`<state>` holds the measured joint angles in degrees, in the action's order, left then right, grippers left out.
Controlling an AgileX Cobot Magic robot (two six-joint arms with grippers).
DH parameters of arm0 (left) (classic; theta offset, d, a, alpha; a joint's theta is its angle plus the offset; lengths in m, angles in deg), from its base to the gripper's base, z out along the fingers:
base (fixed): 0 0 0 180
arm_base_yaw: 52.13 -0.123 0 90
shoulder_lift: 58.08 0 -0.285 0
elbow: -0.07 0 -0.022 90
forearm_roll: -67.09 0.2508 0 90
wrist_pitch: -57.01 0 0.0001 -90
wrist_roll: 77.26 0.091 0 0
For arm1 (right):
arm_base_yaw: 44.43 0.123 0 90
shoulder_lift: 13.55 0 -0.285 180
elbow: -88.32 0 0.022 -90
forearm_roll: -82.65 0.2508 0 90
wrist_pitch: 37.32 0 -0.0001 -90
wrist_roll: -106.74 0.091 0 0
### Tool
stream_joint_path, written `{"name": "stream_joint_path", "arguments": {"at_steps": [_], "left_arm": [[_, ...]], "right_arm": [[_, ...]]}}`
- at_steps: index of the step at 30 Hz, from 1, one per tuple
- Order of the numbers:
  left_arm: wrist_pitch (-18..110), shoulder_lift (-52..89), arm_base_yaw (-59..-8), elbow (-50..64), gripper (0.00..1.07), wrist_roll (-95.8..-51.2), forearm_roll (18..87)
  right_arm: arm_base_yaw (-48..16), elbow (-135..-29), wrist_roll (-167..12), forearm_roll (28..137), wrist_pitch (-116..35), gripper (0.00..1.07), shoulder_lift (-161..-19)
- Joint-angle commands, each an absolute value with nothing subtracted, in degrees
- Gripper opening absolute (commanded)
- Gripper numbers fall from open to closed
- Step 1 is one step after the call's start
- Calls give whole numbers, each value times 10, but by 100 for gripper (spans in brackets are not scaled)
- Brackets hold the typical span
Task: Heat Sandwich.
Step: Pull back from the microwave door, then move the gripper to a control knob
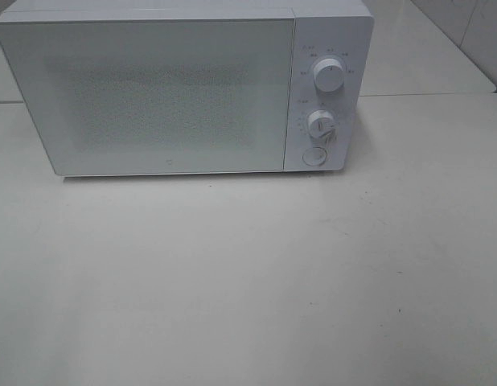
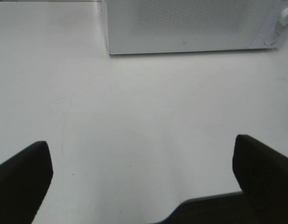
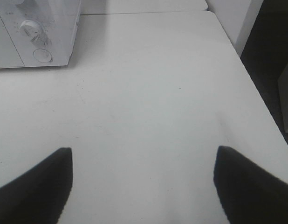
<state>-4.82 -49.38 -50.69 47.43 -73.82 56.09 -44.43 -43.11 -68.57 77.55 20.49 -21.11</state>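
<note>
While its door stands shut, hiding any contents, the white microwave (image 1: pixel 152 88) fills the upper frame on a pale worktop (image 1: pixel 248 281). Left hand (image 2: pixel 141 154) and right hand (image 3: pixel 144 156) hang above it, both spread wide and gripping nothing; where the sandwich lies cannot be told.

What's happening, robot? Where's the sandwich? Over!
Left hand open, empty. Right hand open, empty. Sandwich not in view. Microwave door shut.
</note>
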Motion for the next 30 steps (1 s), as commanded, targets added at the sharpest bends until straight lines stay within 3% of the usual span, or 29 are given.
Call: {"name": "stream_joint_path", "arguments": {"at_steps": [1,30], "left_arm": [[-42,-521,-521,477,98,-739,559],[-45,-518,-521,478,98,-742,579]], "right_arm": [[-448,-430,-689,777,197,75,-196],[-448,-430,-689,778,197,75,-196]]}}
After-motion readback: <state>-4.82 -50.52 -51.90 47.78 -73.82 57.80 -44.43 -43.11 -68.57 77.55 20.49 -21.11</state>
